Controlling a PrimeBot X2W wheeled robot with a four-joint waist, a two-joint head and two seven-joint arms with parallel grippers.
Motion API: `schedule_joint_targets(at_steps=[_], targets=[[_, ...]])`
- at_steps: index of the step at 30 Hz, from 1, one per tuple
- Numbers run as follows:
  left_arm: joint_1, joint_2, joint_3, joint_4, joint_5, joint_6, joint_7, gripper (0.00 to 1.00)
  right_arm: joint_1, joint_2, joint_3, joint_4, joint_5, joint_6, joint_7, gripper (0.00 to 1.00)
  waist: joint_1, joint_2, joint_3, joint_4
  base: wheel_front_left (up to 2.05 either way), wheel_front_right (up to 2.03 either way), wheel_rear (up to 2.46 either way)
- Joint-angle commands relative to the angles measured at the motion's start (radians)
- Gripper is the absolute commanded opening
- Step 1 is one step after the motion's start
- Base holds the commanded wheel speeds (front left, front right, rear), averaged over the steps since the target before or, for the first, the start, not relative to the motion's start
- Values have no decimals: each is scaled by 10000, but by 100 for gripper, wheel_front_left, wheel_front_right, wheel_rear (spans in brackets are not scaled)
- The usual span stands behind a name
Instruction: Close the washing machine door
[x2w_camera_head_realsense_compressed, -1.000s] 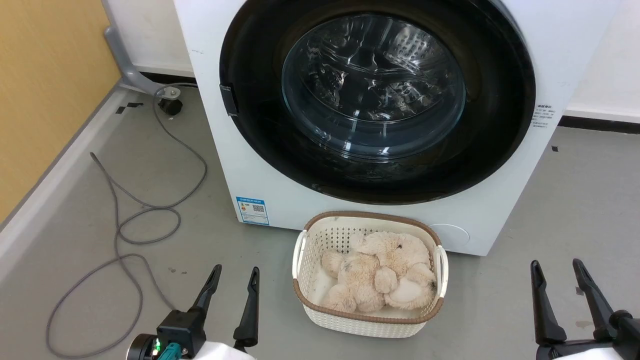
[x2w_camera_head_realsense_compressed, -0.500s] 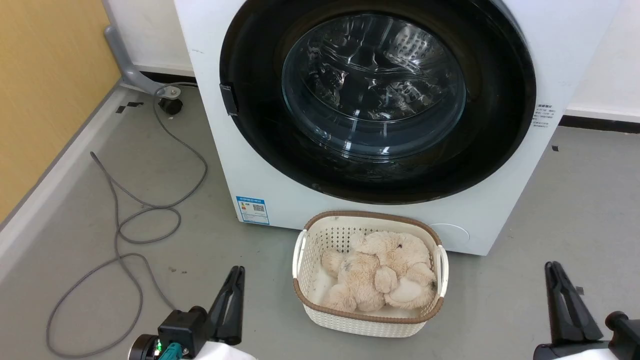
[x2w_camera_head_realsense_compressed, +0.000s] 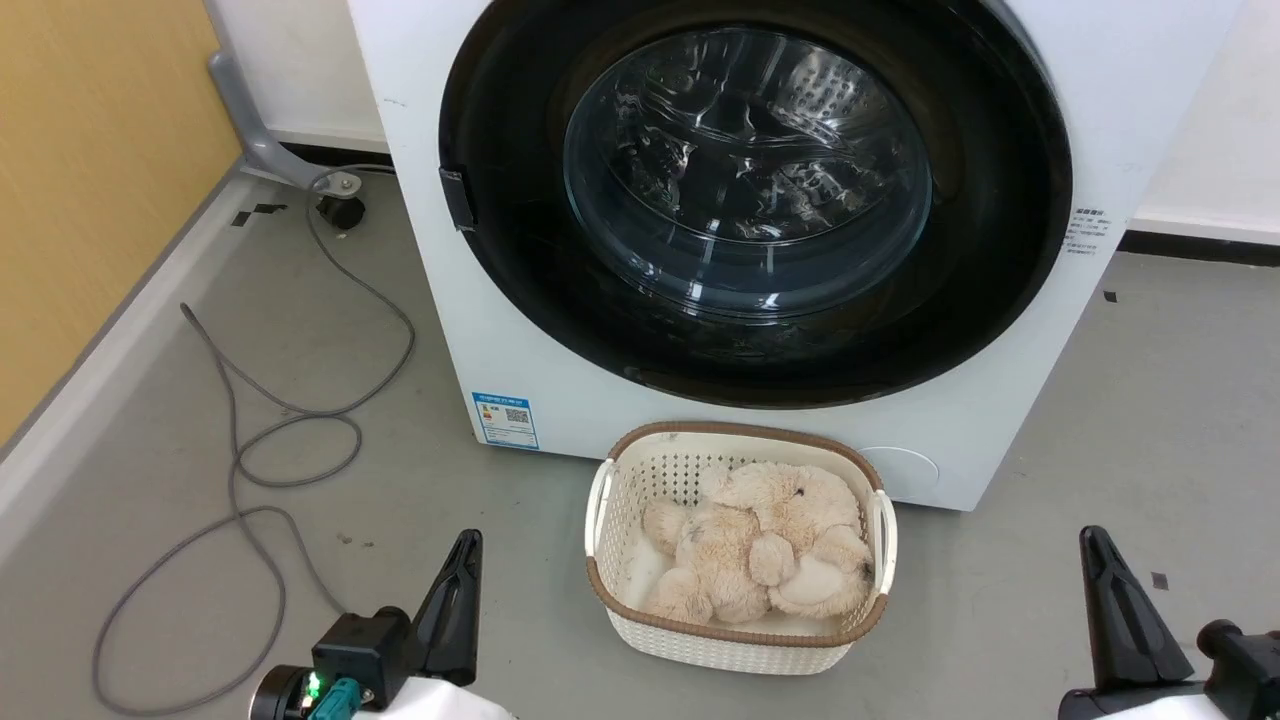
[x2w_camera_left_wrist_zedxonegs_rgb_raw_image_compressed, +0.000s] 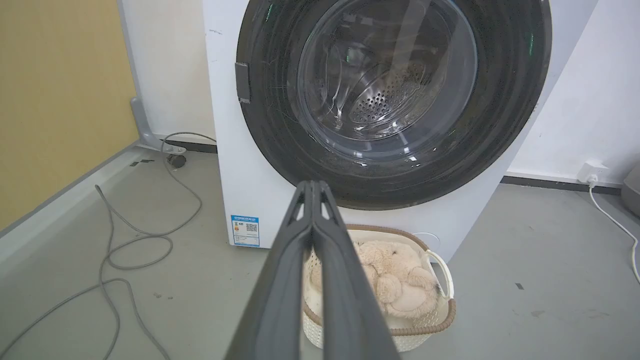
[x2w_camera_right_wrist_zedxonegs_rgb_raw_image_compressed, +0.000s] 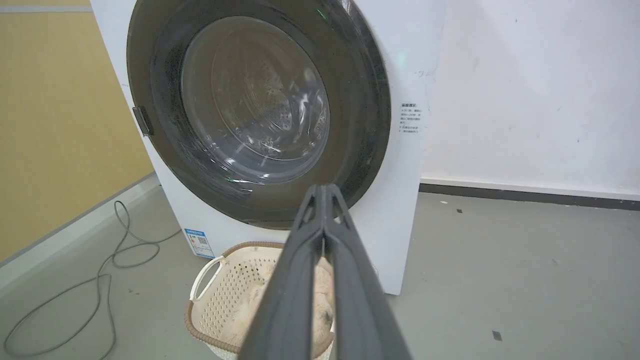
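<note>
The washing machine door (x2w_camera_head_realsense_compressed: 750, 190) lies flat against the front of the white washing machine (x2w_camera_head_realsense_compressed: 500, 330), its black rim flush and the glass bowl showing the steel drum behind. Both wrist views also show the washing machine door (x2w_camera_left_wrist_zedxonegs_rgb_raw_image_compressed: 395, 95) (x2w_camera_right_wrist_zedxonegs_rgb_raw_image_compressed: 255, 110) shut against the cabinet. My left gripper (x2w_camera_head_realsense_compressed: 466, 545) is low at the left, fingers pressed together and empty. My right gripper (x2w_camera_head_realsense_compressed: 1092, 540) is low at the right, also shut and empty. Each stands well clear of the machine, on either side of the basket.
A cream basket (x2w_camera_head_realsense_compressed: 610, 500) holding a beige plush toy (x2w_camera_head_realsense_compressed: 760, 545) sits on the floor right before the washer. A grey cable (x2w_camera_head_realsense_compressed: 240, 450) loops over the grey floor at the left, beside a yellow wall (x2w_camera_head_realsense_compressed: 90, 180). A white plug (x2w_camera_left_wrist_zedxonegs_rgb_raw_image_compressed: 590, 170) sits by the far wall.
Both grippers went from open to shut, their fingers coming together. They have stayed at about the same height in the head view. The door and basket have not moved.
</note>
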Motion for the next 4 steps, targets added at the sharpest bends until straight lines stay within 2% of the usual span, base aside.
schedule_joint_targets(at_steps=[1, 4], targets=[[-21, 2, 72, -81, 104, 57, 75, 0, -161, 11, 37, 45, -127, -1, 34, 0, 0, 0, 0, -5, 0, 0, 0], [-25, 2, 109, -121, 148, 68, 136, 0, -193, 12, 63, 60, -157, -1, 78, 0, 0, 0, 0, -12, 0, 0, 0]])
